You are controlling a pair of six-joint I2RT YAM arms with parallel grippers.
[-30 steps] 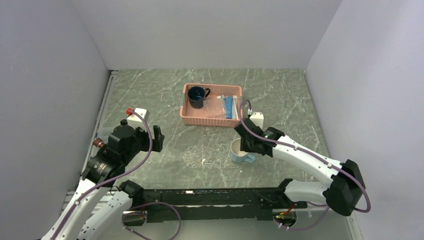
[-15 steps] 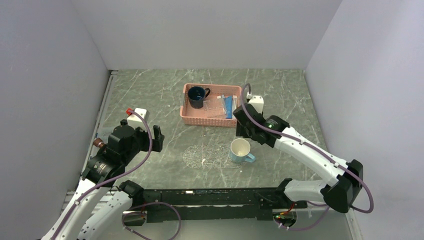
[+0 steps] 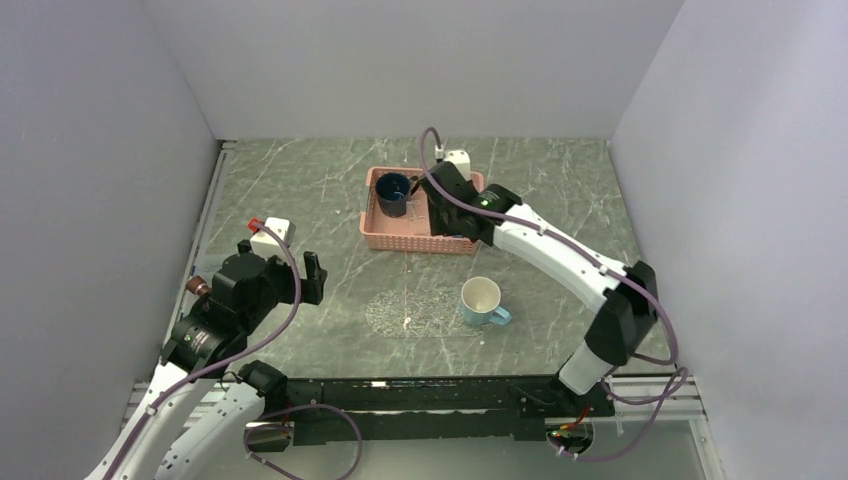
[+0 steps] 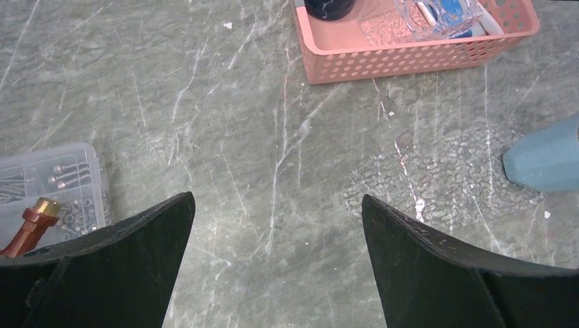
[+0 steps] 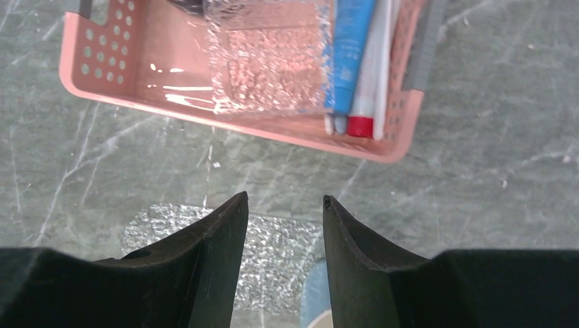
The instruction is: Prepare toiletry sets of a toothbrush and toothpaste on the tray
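A blue toothpaste [image 5: 351,51] tube and a slim white toothbrush [image 5: 375,61] lie side by side at the right end of the pink basket [image 5: 136,99]. The clear textured tray [image 3: 410,312] lies flat on the table in front of the basket, seen also as the tray [image 5: 273,249] in the right wrist view. My right gripper [image 3: 448,222] hangs over the basket; in its own view the right gripper [image 5: 285,199] is open and empty. My left gripper [image 4: 276,201] is wide open over bare table, left of the tray [image 4: 450,171].
A dark blue mug [image 3: 393,192] and a clear textured piece [image 5: 270,61] sit in the basket, with a red-capped tube [image 5: 360,126] beside the toothbrush. A light blue mug [image 3: 483,300] stands right of the tray. A clear box of screws [image 4: 48,178] lies far left.
My right arm has swung away from the light blue mug, back and left to above the pink basket. The mug stays standing on the table. The left arm has barely moved.
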